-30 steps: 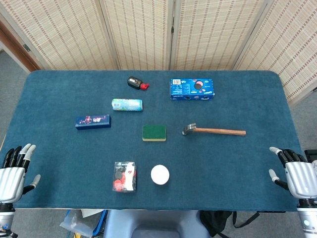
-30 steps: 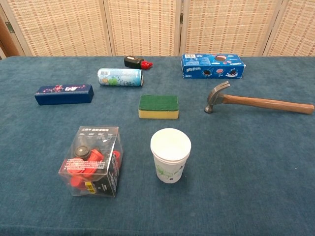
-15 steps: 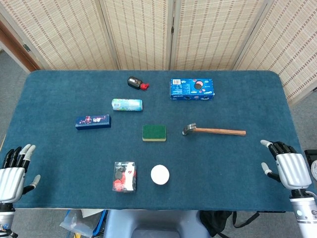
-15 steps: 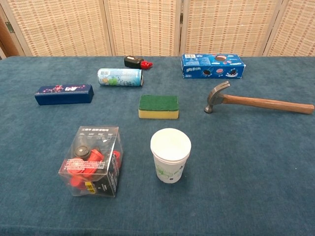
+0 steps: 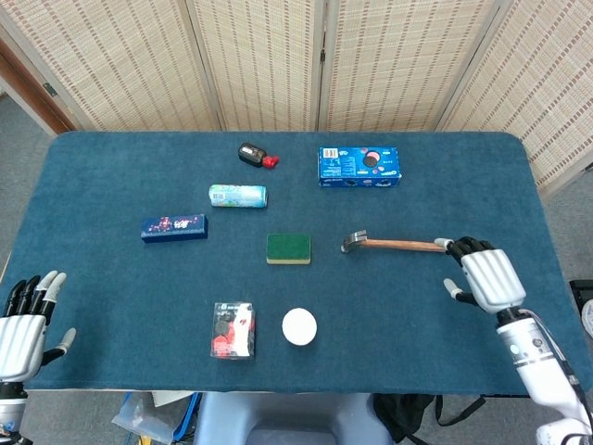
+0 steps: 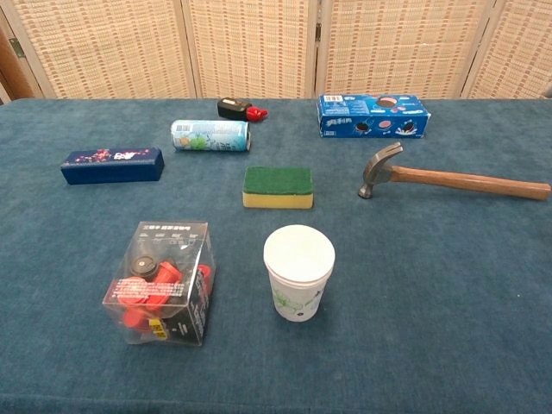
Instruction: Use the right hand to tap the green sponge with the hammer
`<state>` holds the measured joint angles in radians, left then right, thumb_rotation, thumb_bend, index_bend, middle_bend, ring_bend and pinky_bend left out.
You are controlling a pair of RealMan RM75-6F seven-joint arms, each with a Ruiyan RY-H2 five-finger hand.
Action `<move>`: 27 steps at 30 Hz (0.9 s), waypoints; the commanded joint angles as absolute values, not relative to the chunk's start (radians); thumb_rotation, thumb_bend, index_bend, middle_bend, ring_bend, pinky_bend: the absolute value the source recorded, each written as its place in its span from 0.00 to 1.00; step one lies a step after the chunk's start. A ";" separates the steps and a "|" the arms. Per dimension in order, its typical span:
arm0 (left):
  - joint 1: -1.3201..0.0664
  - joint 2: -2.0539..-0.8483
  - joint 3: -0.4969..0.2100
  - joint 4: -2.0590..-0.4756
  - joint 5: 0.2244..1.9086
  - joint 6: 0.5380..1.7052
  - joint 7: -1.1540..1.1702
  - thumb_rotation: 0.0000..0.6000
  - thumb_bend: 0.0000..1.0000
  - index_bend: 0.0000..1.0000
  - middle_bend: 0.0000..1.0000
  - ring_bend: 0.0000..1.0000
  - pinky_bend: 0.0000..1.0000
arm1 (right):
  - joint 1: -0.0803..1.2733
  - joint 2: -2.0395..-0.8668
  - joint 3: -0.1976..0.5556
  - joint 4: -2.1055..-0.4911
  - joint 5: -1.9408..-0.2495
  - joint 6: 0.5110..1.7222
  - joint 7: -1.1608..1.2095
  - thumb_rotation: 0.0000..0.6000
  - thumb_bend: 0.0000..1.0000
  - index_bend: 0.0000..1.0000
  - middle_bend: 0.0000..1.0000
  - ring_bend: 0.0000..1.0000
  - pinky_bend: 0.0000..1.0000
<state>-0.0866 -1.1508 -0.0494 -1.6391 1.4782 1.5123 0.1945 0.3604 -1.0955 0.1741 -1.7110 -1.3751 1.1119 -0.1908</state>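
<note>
Movement is confined to the right hand (image 5: 485, 277), which has come in from the table's right edge to the butt end of the hammer (image 5: 400, 245). Its fingers are spread and hold nothing, the fingertips (image 5: 460, 247) at or over the tip of the wooden handle; contact cannot be told from above. The chest view does not show this hand.

The hammer lies flat, handle pointing right, metal head toward the middle of the table (image 5: 111, 297). The green sponge (image 5: 288, 248) sits just left of the hammer head, apart from it, green face up with a yellow layer beneath.

The left hand (image 5: 25, 320) rests at the near left corner, fingers apart and empty, unchanged.

Around the sponge: a white paper cup (image 6: 298, 272) nearer the front, a clear box of red and black parts (image 6: 164, 282) to the cup's left, a green can (image 5: 238, 196) and a dark blue box (image 5: 174, 227) further left, a blue biscuit box (image 5: 359, 167) and a small black and red object (image 5: 257, 156) toward the back. Open blue cloth lies between hammer and right edge.
</note>
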 commanded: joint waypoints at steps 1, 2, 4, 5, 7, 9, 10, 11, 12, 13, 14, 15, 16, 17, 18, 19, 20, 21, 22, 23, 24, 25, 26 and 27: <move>-0.083 -1.149 -0.047 -1.641 1.476 1.513 0.195 1.00 0.28 0.00 0.00 0.01 0.00 | 0.429 -1.141 0.201 -1.664 -1.334 1.042 -0.211 1.00 0.30 0.21 0.35 0.22 0.31; -0.082 -1.149 -0.046 -1.642 1.477 1.515 0.196 1.00 0.28 0.00 0.00 0.01 0.00 | 0.444 -1.153 0.204 -1.651 -1.326 1.026 -0.212 1.00 0.30 0.21 0.35 0.22 0.31; -0.079 -1.148 -0.044 -1.643 1.479 1.519 0.196 1.00 0.28 0.00 0.00 0.01 0.00 | 0.478 -1.180 0.211 -1.617 -1.304 0.988 -0.213 1.00 0.30 0.21 0.34 0.22 0.31; -0.078 -1.148 -0.044 -1.644 1.480 1.520 0.196 1.00 0.28 0.00 0.00 0.01 0.00 | 0.492 -1.192 0.214 -1.600 -1.297 0.973 -0.212 1.00 0.30 0.21 0.33 0.22 0.31; -0.076 -1.147 -0.044 -1.645 1.480 1.522 0.196 1.00 0.28 0.00 0.00 0.01 0.00 | 0.523 -1.223 0.219 -1.560 -1.280 0.941 -0.212 1.00 0.32 0.21 0.32 0.21 0.31; -0.075 -1.145 -0.044 -1.647 1.478 1.522 0.197 1.00 0.28 0.00 0.00 0.01 0.00 | 0.553 -1.256 0.223 -1.516 -1.269 0.915 -0.209 1.00 0.34 0.21 0.31 0.20 0.31; -0.074 -1.145 -0.043 -1.647 1.478 1.522 0.197 1.00 0.28 0.00 0.00 0.01 0.00 | 0.565 -1.270 0.225 -1.497 -1.264 0.904 -0.205 1.00 0.35 0.21 0.31 0.20 0.30; -0.073 -1.145 -0.043 -1.647 1.478 1.523 0.198 1.00 0.28 0.00 0.00 0.01 0.00 | 0.576 -1.283 0.227 -1.477 -1.258 0.894 -0.202 1.00 0.36 0.21 0.31 0.20 0.30; -0.072 -1.145 -0.042 -1.647 1.478 1.523 0.199 1.00 0.28 0.00 0.00 0.01 0.00 | 0.592 -1.300 0.229 -1.452 -1.250 0.880 -0.199 1.00 0.36 0.21 0.31 0.19 0.29; -0.071 -1.144 -0.041 -1.648 1.478 1.522 0.200 1.00 0.28 0.00 0.00 0.01 0.00 | 0.603 -1.312 0.230 -1.434 -1.246 0.870 -0.198 1.00 0.36 0.21 0.31 0.19 0.28; -0.071 -1.144 -0.040 -1.647 1.478 1.523 0.200 1.00 0.28 0.00 0.00 0.01 0.00 | 0.613 -1.324 0.230 -1.416 -1.243 0.862 -0.197 1.00 0.37 0.21 0.31 0.18 0.27; -0.070 -1.145 -0.040 -1.646 1.477 1.523 0.201 1.00 0.28 0.00 0.00 0.01 0.00 | 0.623 -1.336 0.230 -1.399 -1.242 0.854 -0.195 1.00 0.37 0.21 0.32 0.18 0.26; -0.068 -1.146 -0.039 -1.646 1.476 1.522 0.201 1.00 0.28 0.00 0.00 0.01 0.00 | 0.636 -1.351 0.230 -1.375 -1.239 0.843 -0.192 1.00 0.37 0.21 0.32 0.18 0.26; -0.068 -1.146 -0.039 -1.646 1.474 1.522 0.201 1.00 0.28 0.00 0.00 0.01 0.00 | 0.645 -1.362 0.229 -1.358 -1.236 0.834 -0.189 1.00 0.37 0.21 0.33 0.18 0.26; -0.067 -1.148 -0.039 -1.646 1.473 1.521 0.200 1.00 0.28 0.00 0.00 0.01 0.00 | 0.656 -1.377 0.228 -1.337 -1.233 0.822 -0.184 1.00 0.37 0.21 0.33 0.18 0.25; -0.067 -1.148 -0.038 -1.646 1.472 1.520 0.201 1.00 0.28 0.00 0.00 0.01 0.00 | 0.665 -1.388 0.227 -1.320 -1.231 0.814 -0.180 1.00 0.37 0.21 0.33 0.18 0.25; -0.066 -1.149 -0.037 -1.646 1.472 1.520 0.202 1.00 0.28 0.00 0.00 0.01 0.00 | 0.672 -1.398 0.225 -1.305 -1.229 0.806 -0.177 1.00 0.37 0.21 0.33 0.18 0.24; -0.066 -1.149 -0.037 -1.646 1.473 1.519 0.203 1.00 0.28 0.00 0.00 0.01 0.00 | 0.679 -1.409 0.224 -1.290 -1.229 0.800 -0.172 1.00 0.37 0.21 0.33 0.18 0.24; -0.066 -1.150 -0.036 -1.646 1.473 1.518 0.205 1.00 0.28 0.00 0.00 0.01 0.00 | 0.688 -1.422 0.222 -1.271 -1.229 0.791 -0.163 1.00 0.37 0.21 0.33 0.17 0.23; -0.066 -1.150 -0.035 -1.646 1.472 1.516 0.207 1.00 0.28 0.00 0.00 0.01 0.00 | 0.695 -1.432 0.221 -1.257 -1.229 0.784 -0.157 1.00 0.37 0.21 0.33 0.17 0.23; -0.066 -1.151 -0.035 -1.646 1.471 1.515 0.208 1.00 0.28 0.00 0.00 0.01 0.00 | 0.702 -1.442 0.219 -1.243 -1.230 0.778 -0.151 1.00 0.37 0.21 0.33 0.16 0.23; -0.066 -1.152 -0.035 -1.646 1.470 1.514 0.208 1.00 0.28 0.00 0.00 0.01 0.00 | 0.708 -1.451 0.217 -1.229 -1.232 0.772 -0.145 1.00 0.37 0.21 0.33 0.16 0.23; -0.066 -1.153 -0.036 -1.646 1.467 1.512 0.209 1.00 0.28 0.00 0.00 0.01 0.00 | 0.716 -1.463 0.213 -1.210 -1.236 0.764 -0.137 1.00 0.37 0.22 0.33 0.16 0.23; -0.067 -1.154 -0.036 -1.646 1.466 1.510 0.209 1.00 0.28 0.00 0.00 0.01 0.00 | 0.723 -1.476 0.210 -1.192 -1.241 0.759 -0.128 1.00 0.38 0.22 0.33 0.16 0.23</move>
<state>-0.0663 -1.1531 -0.0358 -1.6462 1.4666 1.5104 0.2092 0.7076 -1.4547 0.2166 -1.2172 -1.2350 0.7731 -0.1445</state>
